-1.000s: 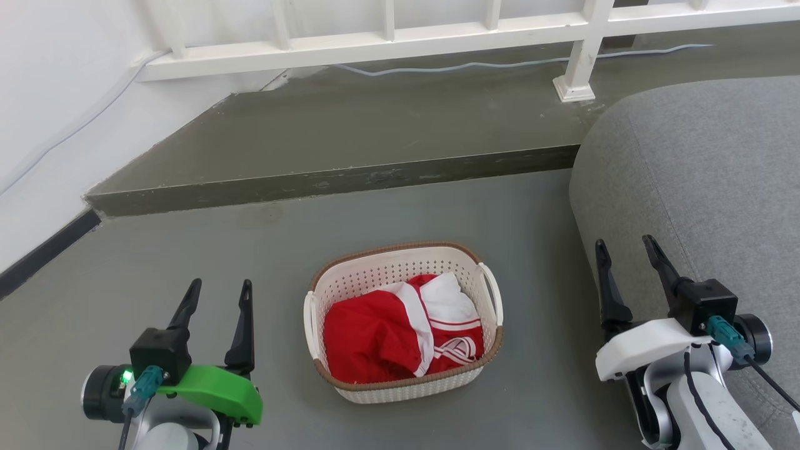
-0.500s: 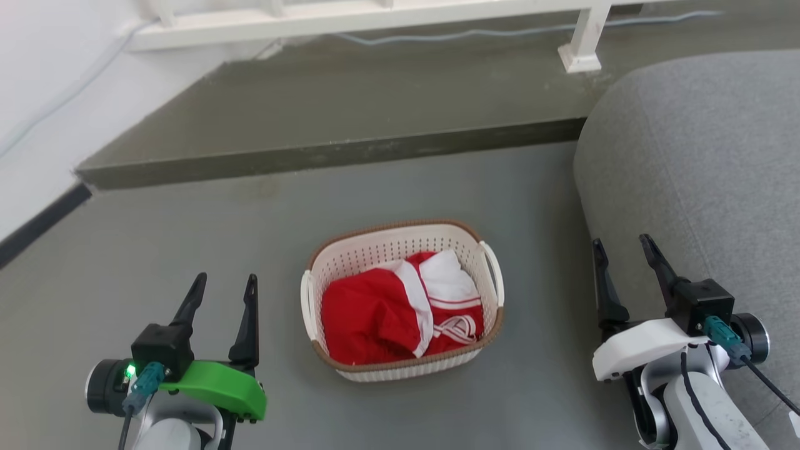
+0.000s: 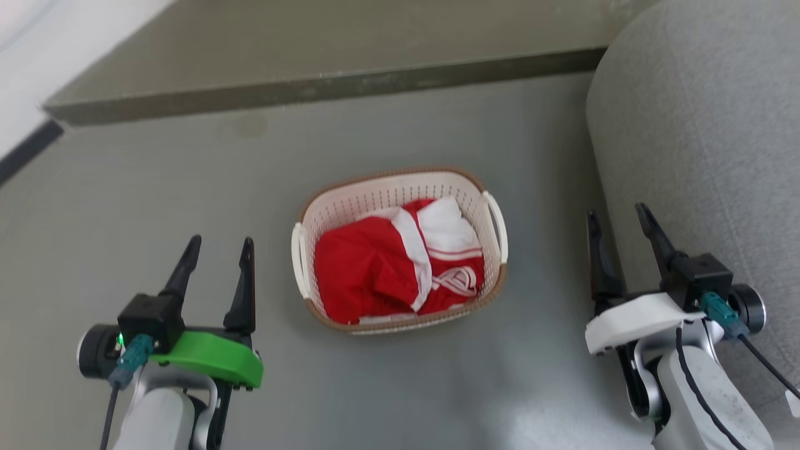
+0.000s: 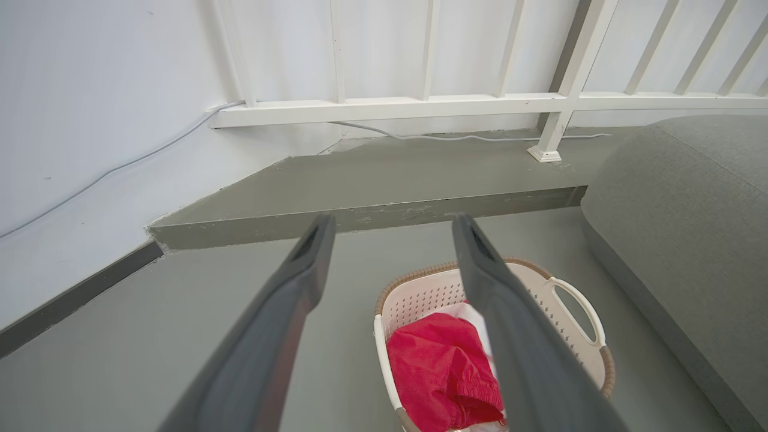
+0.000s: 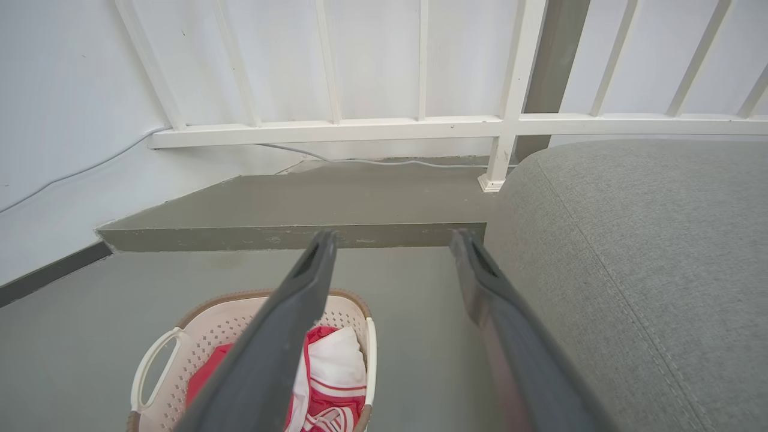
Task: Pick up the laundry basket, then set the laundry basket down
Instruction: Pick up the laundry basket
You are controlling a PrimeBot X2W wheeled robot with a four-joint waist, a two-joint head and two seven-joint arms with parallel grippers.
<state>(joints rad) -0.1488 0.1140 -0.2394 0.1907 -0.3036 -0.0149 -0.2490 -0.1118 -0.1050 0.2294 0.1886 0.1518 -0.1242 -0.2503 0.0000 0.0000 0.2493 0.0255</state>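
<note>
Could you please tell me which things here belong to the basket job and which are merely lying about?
Job: laundry basket, holding red-and-white clothing; left gripper and right gripper, both open, either side of it.
Lying about: grey fabric sofa; raised step; white railing; grey cable.

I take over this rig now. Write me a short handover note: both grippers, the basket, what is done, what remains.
Left gripper: open, empty, left of the laundry basket, not touching it.
Right gripper: open, empty, right of it, beside the grey sofa.
Basket: on the floor, red-and-white clothing inside.
Done: nothing yet.
Left: grasp, lift, set down.
</note>
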